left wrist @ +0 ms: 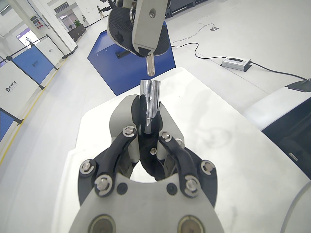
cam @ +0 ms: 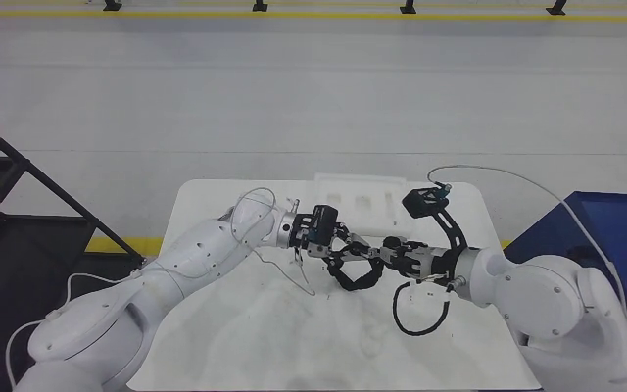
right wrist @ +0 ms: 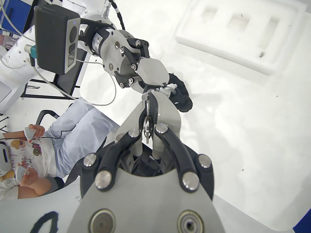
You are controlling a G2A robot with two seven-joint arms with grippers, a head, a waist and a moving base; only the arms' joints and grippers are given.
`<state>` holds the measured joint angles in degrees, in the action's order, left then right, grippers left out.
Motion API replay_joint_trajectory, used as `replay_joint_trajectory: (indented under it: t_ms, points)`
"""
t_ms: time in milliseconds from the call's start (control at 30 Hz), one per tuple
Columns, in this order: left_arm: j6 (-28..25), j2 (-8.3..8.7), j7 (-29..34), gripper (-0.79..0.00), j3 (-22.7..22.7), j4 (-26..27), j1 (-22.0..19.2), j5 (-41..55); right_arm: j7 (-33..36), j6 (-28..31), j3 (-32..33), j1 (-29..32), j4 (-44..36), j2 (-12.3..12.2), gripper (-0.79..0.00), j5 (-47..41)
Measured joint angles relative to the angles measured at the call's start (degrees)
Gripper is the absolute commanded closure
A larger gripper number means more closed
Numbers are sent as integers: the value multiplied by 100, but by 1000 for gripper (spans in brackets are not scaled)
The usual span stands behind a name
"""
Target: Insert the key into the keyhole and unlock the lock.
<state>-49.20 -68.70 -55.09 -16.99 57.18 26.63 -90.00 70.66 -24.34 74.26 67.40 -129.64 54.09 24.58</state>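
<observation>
The left gripper [left wrist: 148, 103] has its fingers closed on the lock [left wrist: 150, 93], a chrome cylinder with a black cable loop, above the white surface [left wrist: 206, 122]. Just off the lock's end, not touching, sits the key [left wrist: 148, 25], pinched in the fingers of the right gripper [right wrist: 153, 101]

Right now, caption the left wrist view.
Left pincer grips the lock; right pincer holds the key just short of it.

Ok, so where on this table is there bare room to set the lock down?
The near part of the table is bare, from the grippers back to the robot's edge. Crowded: the middle, where the left gripper with the lock faces the right gripper with the key, and the far edge, taken by the foam tray.
</observation>
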Motion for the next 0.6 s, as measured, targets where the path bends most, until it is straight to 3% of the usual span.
replay_joint_trajectory:
  t_ms: [600]
  points:
    - [58, -33, -59, 0, 309, -67, -186, 221, -141, 0, 2, -17, 43, -22, 0, -154]
